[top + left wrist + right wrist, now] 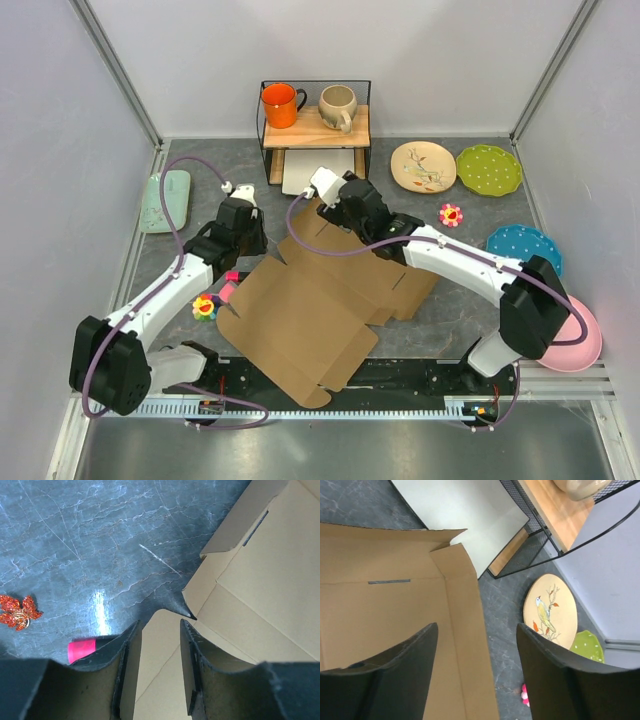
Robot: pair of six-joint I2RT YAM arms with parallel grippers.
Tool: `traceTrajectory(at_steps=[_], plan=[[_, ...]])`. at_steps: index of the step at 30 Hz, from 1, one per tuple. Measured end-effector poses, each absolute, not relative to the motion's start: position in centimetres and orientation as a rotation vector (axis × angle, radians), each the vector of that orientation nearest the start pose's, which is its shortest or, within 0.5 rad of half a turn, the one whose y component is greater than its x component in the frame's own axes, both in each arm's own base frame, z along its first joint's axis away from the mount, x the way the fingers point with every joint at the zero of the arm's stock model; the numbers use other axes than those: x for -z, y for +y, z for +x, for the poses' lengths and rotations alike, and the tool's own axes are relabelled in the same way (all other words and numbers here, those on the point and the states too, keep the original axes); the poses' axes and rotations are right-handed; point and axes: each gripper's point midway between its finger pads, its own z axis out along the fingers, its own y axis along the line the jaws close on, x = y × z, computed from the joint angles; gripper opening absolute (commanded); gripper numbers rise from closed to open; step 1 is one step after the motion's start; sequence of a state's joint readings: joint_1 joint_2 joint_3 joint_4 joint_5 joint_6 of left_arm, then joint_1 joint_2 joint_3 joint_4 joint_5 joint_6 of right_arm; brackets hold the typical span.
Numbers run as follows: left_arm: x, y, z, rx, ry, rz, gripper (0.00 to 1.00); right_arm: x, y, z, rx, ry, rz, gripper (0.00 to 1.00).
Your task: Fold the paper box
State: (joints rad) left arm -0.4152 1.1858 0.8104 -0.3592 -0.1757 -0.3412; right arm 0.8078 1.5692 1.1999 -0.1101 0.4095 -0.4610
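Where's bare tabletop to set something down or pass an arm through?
Back-left, bare tabletop between the mint tray and the wire shelf. Front-right, a strip between the paper box and the pink plate, though the right arm crosses it. Crowded: bird plate, green plate and blue plate along the right; toys at the box's left edge.

Obs: paper box (310, 310) plain brown, no print. Surface of table (480, 215) dark grey, marbled with pale veins. Far edge: orange mug (281, 104), beige mug (337, 106), white tray (300, 172). Far right corner: cream plate (423, 165) with bird-and-branch motif; green plate (489, 169), white dots. Right edge: blue plate (524, 245), white dots; plain pink plate (578, 345). Left edge: pale mint tray (165, 200).
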Motion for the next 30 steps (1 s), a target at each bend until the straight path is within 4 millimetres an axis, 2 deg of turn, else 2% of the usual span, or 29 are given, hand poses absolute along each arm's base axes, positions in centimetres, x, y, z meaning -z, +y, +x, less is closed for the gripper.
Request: traceTrajectory(at_steps=[1, 4, 7, 9, 13, 16, 18, 22, 25, 30], plan=[[-12.6, -11.7, 30.9, 0.185, 2.305, -0.01, 0.44, -20.8, 26.7, 37.7, 0.207, 1.758, -0.973, 0.81], [-12.3, -11.7, 30.9, 0.186, 2.315, -0.022, 0.45, -20.8, 26.1, 38.1, 0.212, 1.783, -0.913, 0.83], [-12.3, -11.8, 30.9, 0.188, 2.313, -0.028, 0.59, -20.2, 25.1, 39.0, 0.155, 1.845, -0.803, 0.83], [-12.2, -11.8, 31.0, 0.187, 2.317, -0.033, 0.63, -19.6, 23.6, 40.2, 0.125, 1.893, -0.719, 0.84], [-12.2, -12.1, 31.8, 0.191, 2.329, -0.039, 0.63, -17.4, 20.1, 43.1, -0.021, 1.997, -0.529, 0.87], [-12.9, -12.7, 32.5, 0.224, 2.319, -0.035, 0.63, -15.4, 18.0, 44.5, -0.105, 2.061, -0.437, 0.9], [-13.2, -12.9, 32.6, 0.239, 2.314, -0.036, 0.63, -13.9, 18.0, 44.8, -0.162, 2.098, -0.429, 0.91], [-13.3, -13.2, 32.4, 0.266, 2.32, -0.041, 0.62, -9.9, 20.0, 44.7, -0.253, 2.179, -0.478, 0.91], [-14.1, -13.3, 32.0, 0.298, 2.301, -0.042, 0.62, -7.2, 20.9, 44.4, -0.283, 2.235, -0.505, 0.89], [-15.9, -13.4, 31.5, 0.338, 2.249, -0.041, 0.62, -4.4, 21.0, 44.1, -0.283, 2.299, -0.519, 0.84]])
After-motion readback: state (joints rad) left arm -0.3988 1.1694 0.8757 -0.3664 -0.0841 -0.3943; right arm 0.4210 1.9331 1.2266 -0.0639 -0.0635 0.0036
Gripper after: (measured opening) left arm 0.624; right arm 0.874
